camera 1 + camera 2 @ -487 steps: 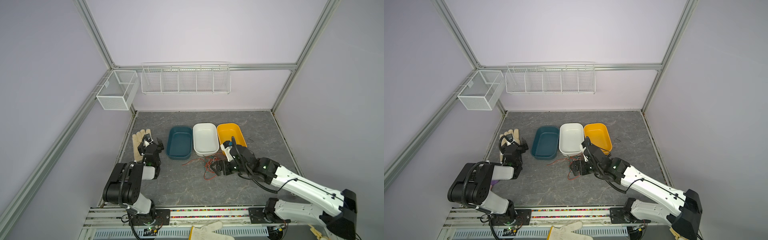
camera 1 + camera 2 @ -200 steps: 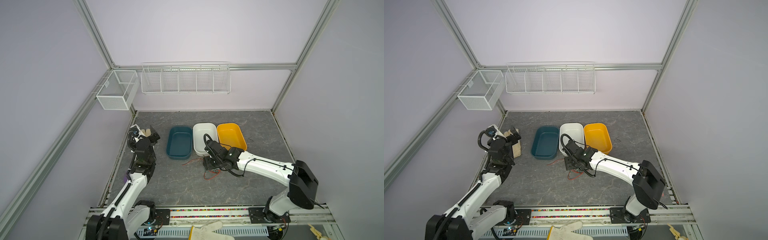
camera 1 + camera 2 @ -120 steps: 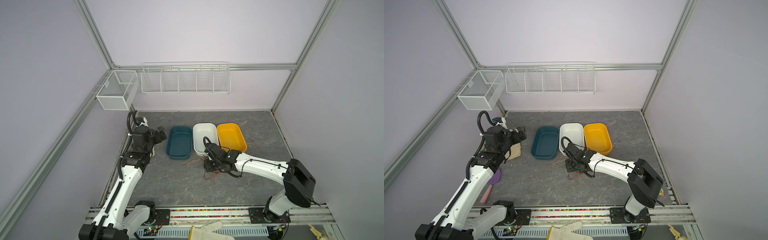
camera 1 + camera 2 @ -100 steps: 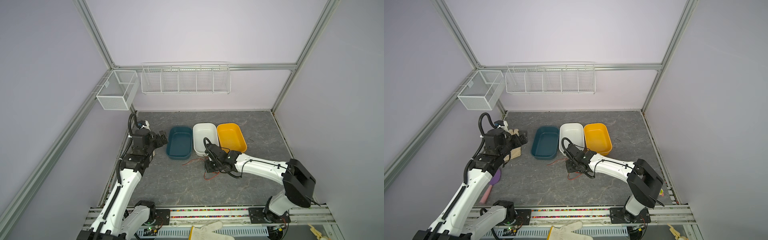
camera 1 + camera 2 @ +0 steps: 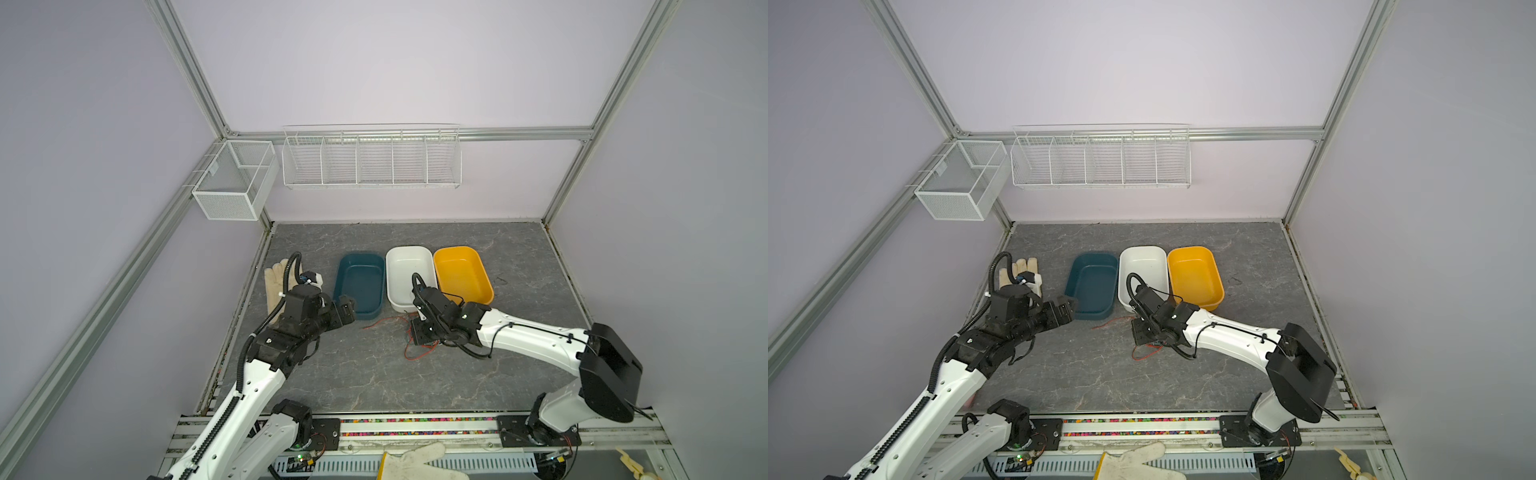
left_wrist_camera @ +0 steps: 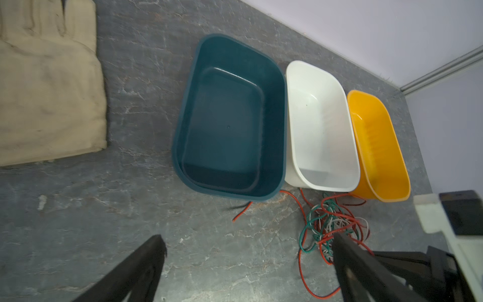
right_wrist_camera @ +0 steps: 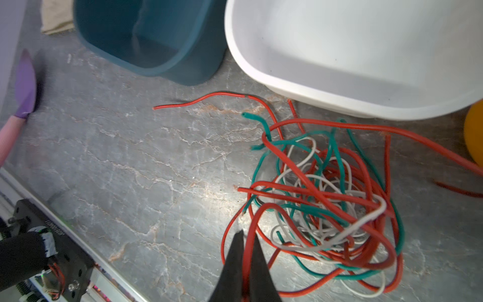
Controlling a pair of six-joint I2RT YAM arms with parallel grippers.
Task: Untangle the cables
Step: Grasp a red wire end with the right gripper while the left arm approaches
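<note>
On the grey counter (image 5: pixel 365 374), just in front of the white bin (image 5: pixel 409 272) and the yellow bin (image 5: pixel 461 274), the cables (image 7: pixel 326 201) lie in one knotted heap of red, green and white strands. A loose red end trails toward the teal bin (image 5: pixel 360 286). The right gripper (image 7: pixel 247 235) is down at the edge of the heap, clenched, and its wrist view shows a red strand caught between its tips. The left gripper (image 6: pixel 247 236) hovers above the counter beside the teal bin's near corner, jaws spread wide and holding nothing, well apart from the heap. A work glove (image 5: pixel 275 280) lies flat by the left wall, beyond that arm.

The step in hand looks like the first pull: one red strand is taken, nothing is separated yet, and all three bins are bare. The next move likely calls for drawing the red strand slowly up and away while the left gripper comes across to pin or pinch the rest of the heap. Without that, the whole tangle may simply lift together, and loops could tighten around the green and white strands.
</note>
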